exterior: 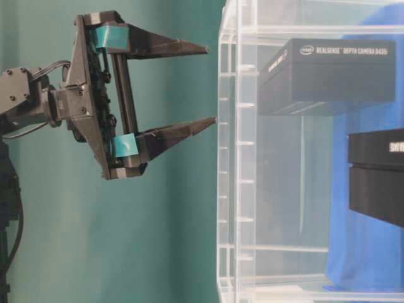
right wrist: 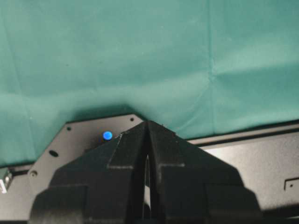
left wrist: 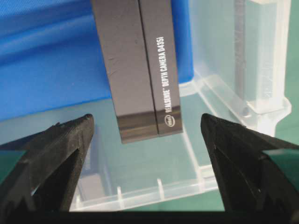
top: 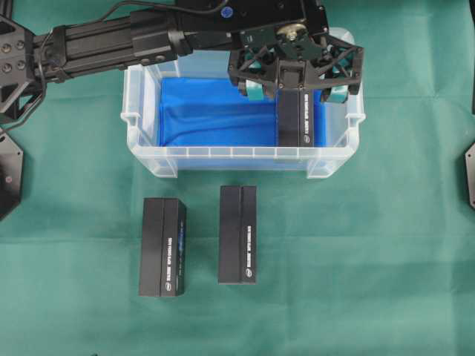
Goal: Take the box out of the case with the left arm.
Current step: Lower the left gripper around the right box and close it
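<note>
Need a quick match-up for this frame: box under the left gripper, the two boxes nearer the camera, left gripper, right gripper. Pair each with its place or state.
Things:
1. box
2. two boxes
3. left gripper
4. right gripper

Places or states:
A. jaws shut, over the green cloth
B. lying on the cloth in front of the case
C. inside the case, at its right end
D. jaws wide open, above the case

Pairs: 1-C, 2-B, 3-D, 4-A
</note>
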Tool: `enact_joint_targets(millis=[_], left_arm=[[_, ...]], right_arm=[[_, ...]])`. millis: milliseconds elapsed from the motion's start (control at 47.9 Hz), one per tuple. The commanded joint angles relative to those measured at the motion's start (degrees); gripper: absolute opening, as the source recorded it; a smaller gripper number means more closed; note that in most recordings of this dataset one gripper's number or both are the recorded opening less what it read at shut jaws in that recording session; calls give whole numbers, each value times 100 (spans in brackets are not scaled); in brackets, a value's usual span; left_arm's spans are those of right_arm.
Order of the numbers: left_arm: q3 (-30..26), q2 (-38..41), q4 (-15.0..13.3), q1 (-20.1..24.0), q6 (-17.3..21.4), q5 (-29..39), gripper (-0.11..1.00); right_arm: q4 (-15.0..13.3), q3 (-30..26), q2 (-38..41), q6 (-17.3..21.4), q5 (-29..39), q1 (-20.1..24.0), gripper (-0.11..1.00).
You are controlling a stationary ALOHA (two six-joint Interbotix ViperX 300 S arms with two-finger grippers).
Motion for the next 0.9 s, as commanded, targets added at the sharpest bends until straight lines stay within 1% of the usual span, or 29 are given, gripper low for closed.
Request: enact_joint_targets(millis=[0, 188, 584, 876], left_arm=[[-9, -185, -9, 18, -9, -9, 93], [114, -176, 0, 44, -53, -97, 93], [492, -185, 0, 88, -141, -686, 93], [747, -185, 18, 114, -158, -949, 93]], right_arm=[[-9, -70, 9, 9, -26, -9, 0], [-9, -70, 9, 0, -35, -9, 0], [-9, -62, 9, 0, -35, -9, 0], [0, -70, 9, 9, -35, -9, 0]])
